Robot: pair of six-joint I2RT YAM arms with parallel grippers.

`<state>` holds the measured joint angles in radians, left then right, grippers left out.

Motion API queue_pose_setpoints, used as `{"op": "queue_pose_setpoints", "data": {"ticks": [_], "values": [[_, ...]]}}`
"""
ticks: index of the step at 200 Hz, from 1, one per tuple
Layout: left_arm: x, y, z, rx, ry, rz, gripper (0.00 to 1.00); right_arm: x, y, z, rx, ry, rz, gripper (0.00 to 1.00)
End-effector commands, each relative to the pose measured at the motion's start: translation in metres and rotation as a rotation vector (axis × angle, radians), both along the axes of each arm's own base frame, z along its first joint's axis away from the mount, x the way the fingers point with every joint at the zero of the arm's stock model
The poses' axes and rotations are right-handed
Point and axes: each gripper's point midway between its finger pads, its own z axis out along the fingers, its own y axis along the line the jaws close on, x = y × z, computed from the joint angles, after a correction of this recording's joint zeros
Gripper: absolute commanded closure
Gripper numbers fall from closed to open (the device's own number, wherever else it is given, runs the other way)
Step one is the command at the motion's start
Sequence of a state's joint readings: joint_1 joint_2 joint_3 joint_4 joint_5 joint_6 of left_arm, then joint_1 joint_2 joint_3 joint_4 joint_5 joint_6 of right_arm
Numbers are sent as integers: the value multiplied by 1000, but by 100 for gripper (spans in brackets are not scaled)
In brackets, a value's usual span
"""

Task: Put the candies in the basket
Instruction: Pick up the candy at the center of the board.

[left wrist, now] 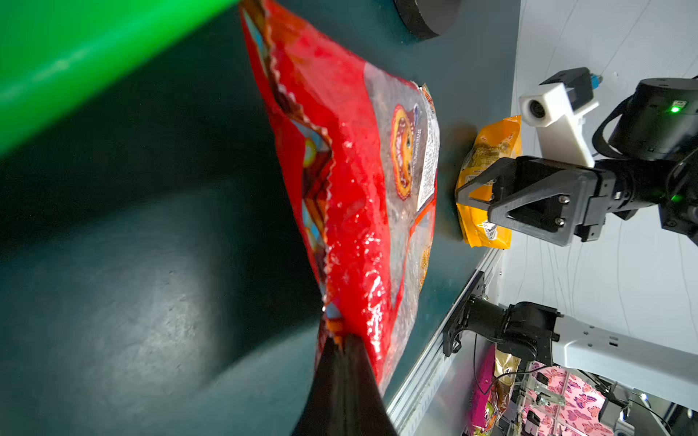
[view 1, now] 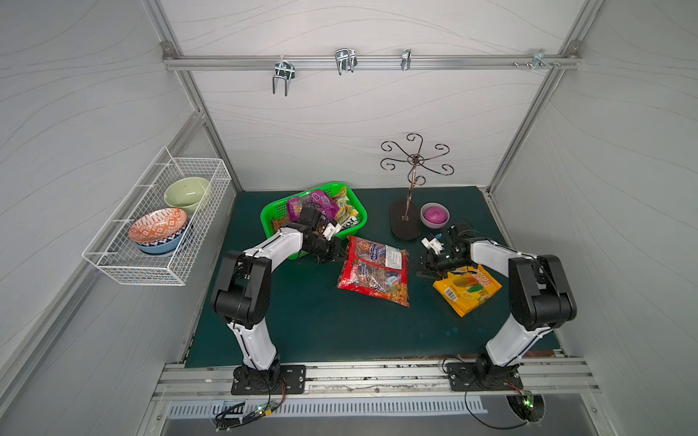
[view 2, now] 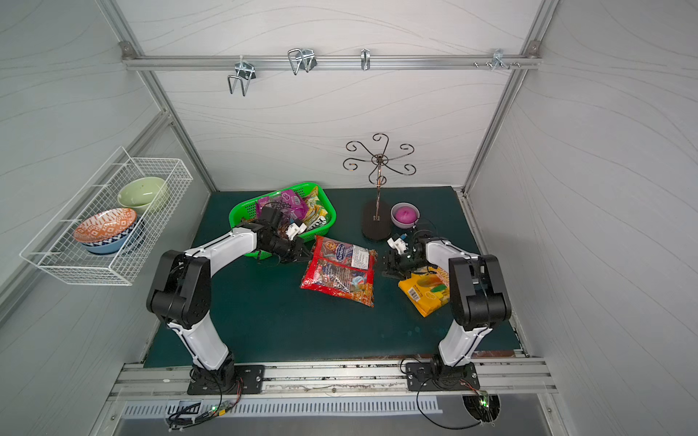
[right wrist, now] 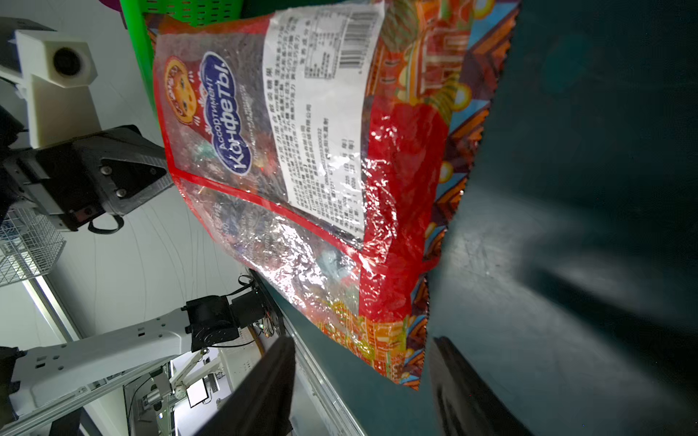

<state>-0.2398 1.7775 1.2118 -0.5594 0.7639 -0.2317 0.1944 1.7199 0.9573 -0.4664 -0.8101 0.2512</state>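
One red candy bag (view 1: 374, 270) between left tool (view 1: 337, 258), tight on its edge, and wide right tool (view 1: 423, 268).

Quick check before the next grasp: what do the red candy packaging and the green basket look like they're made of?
The red candy packaging looks like thin, glossy plastic film: it crinkles, throws sharp glints, and has clear windows and a zigzag crimped edge. The green basket is probably rigid moulded plastic, smooth with a slight sheen: uniform bright colour, perforated walls, rolled rim.

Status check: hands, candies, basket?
Left hand shut on edge of glossy red plastic candy bag, bag lifted off mat. Right hand open beside it. Yellow-orange plastic bag also outside green mesh plastic basket. Path clear.
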Motion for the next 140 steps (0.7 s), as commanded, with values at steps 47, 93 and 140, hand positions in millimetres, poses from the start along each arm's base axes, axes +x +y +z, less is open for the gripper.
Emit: {"op": "queue_pose_setpoints", "data": {"ticks": [47,93,140], "values": [[10,4,54,-79,-96,15,100,-1,11,-30,7,74,-35,41],[14,11,80,-110,-94,50,100,-5,32,-40,17,95,16,41],[20,10,96,-153,-64,93,100,-9,46,-43,95,118,38,40]]}}
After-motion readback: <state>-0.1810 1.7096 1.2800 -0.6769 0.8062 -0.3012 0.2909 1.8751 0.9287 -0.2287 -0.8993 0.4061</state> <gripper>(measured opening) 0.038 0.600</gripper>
